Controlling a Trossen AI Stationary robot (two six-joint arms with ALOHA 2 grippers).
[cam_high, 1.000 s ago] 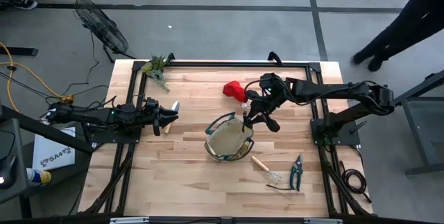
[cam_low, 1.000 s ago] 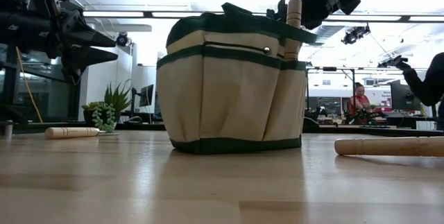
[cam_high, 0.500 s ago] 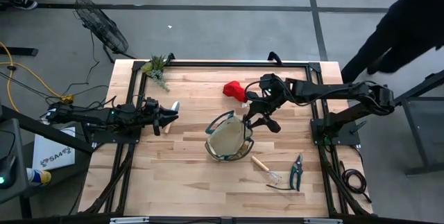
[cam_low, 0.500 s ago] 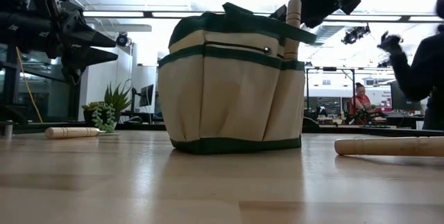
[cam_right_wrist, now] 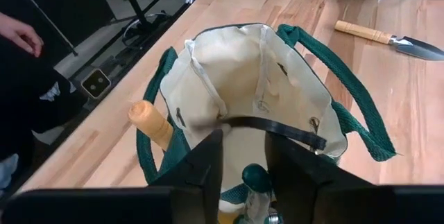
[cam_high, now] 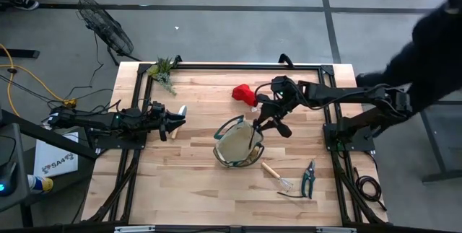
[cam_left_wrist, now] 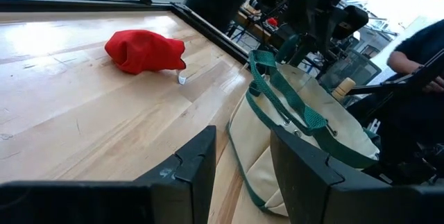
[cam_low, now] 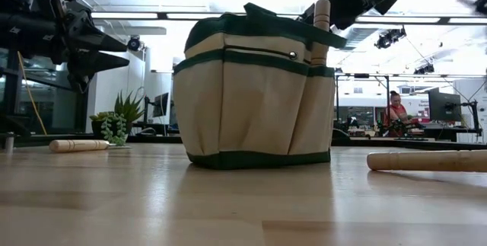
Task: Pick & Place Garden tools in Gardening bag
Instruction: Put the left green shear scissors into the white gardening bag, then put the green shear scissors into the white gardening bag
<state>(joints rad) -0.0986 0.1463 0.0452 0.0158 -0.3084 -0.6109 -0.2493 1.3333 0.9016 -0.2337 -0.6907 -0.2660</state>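
Right gripper (cam_high: 258,122) stayed over the gardening bag's (cam_high: 238,146) rim, fingers part open around a green-handled pruner (cam_right_wrist: 255,180), apparently letting go into the bag; grip unclear. A wooden handle (cam_low: 322,17) already stood inside. Left gripper (cam_high: 179,120) waited half open, empty. Red glove (cam_high: 244,94), rake (cam_high: 276,174), second pruner (cam_high: 308,177), trowel (cam_right_wrist: 385,37) remained out.

The bag (cam_high: 238,145) is sitting near the middle of the table (cam_high: 195,182), with a wooden handle (cam_right_wrist: 152,125) sticking up from a pocket on its right side and the right gripper (cam_high: 258,121) hanging just above that edge. The glove (cam_high: 244,94) is lying behind the bag, while the rake (cam_high: 277,176) and a pruner (cam_high: 309,177) are lying in front of it to the right. A trowel (cam_high: 177,120) is resting to the bag's left beside the left gripper (cam_high: 179,122), and the plant sprig (cam_high: 163,71) is sitting at the far left corner.
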